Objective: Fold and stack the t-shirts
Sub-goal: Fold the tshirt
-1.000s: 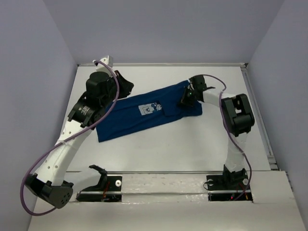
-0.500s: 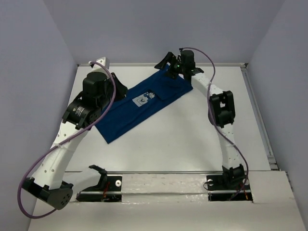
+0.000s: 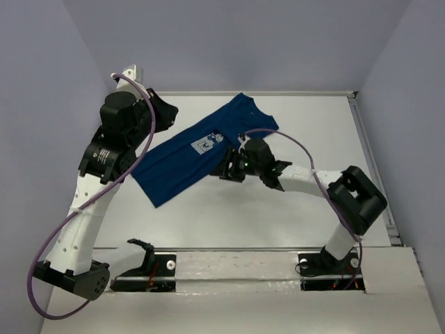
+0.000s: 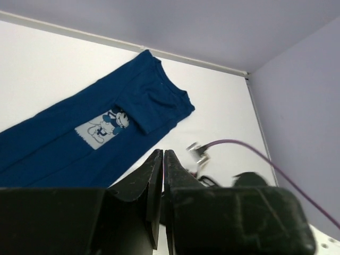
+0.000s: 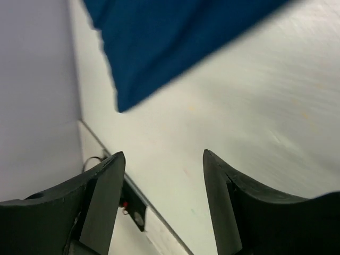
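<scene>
Seen whole only from above: dark navy t-shirt point(image 3: 182, 161), flat on the white table point(image 3: 292, 223) as a long narrow band. Runs slantwise from the far middle down toward the near left, between the two arms. Pale square print point(image 3: 206, 143) faces up, roughly midway along.

Also from above only: left gripper point(image 3: 170, 115) just beside the band's far-left edge, right gripper point(image 3: 228, 170) at its near-right edge about halfway along. Height over the cloth: cannot tell. Finger spacing unreadable at this range.

Left wrist view settles the left pincer: two black wedge-shaped fingers point(image 4: 154, 180) pressed flat together, no gap, nothing caught between them. Beyond the tips, the cloth lies well clear. Shows the print sharply as well: a cartoon mouse on a pale ragged-edged patch, with a folded flap point(image 4: 143, 109) of the same cloth lying beside it. Thin purple cable point(image 4: 234, 142) arcs over the table at right.

Right wrist view settles the other: black fingers point(image 5: 101, 202) standing well apart, bare table between, nothing gripped. Gives only a blurred navy corner of the shirt along the top, and lavender wall point(image 5: 32, 79) at left.

Cloth soft and matte, with faint lengthwise creases. Table smooth, hard, with a slight brushed sheen. Fingers hard, dull black, lightly scuffed, tapering to blunt tips.
</scene>
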